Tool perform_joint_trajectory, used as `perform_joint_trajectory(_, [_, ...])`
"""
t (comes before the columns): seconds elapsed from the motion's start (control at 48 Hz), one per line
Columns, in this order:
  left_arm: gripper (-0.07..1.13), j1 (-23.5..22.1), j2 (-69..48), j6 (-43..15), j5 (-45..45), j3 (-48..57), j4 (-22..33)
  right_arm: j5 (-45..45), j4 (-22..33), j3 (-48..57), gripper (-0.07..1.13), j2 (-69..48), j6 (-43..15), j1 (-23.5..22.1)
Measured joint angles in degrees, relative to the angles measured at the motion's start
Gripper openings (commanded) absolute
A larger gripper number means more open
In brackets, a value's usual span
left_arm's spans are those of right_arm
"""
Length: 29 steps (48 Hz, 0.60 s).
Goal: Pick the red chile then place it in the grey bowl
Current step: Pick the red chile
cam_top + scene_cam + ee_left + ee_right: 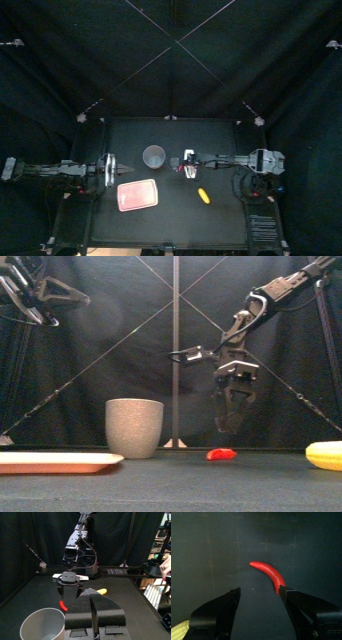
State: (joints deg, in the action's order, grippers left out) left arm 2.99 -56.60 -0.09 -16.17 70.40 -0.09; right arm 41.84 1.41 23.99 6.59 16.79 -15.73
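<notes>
The red chile lies on the black table right of the middle, a small curved pepper. My right gripper hangs just above it, pointing down, jaws open. In the right wrist view the chile lies between and just beyond the two jaws, touching neither. The grey speckled cup stands upright to the left of the chile. My left gripper hangs above the table's left with its jaws shut and nothing in them, close to the cup.
A flat pink tray lies in front of the cup toward the front left. A yellow toy food lies near the front, right of the tray.
</notes>
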Motion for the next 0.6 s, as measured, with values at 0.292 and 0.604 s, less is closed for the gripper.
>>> perform_joint_trajectory(0.292, [-0.04,0.2,0.0,0.0,0.1,0.0,0.1,2.4,-4.9,-2.4,0.94,3.5,5.1,-5.0])
perform_joint_trajectory(0.604, [-0.04,0.1,0.0,0.1,0.1,0.0,0.1,-1.3,-7.0,-1.5,0.92,5.4,6.5,-6.8])
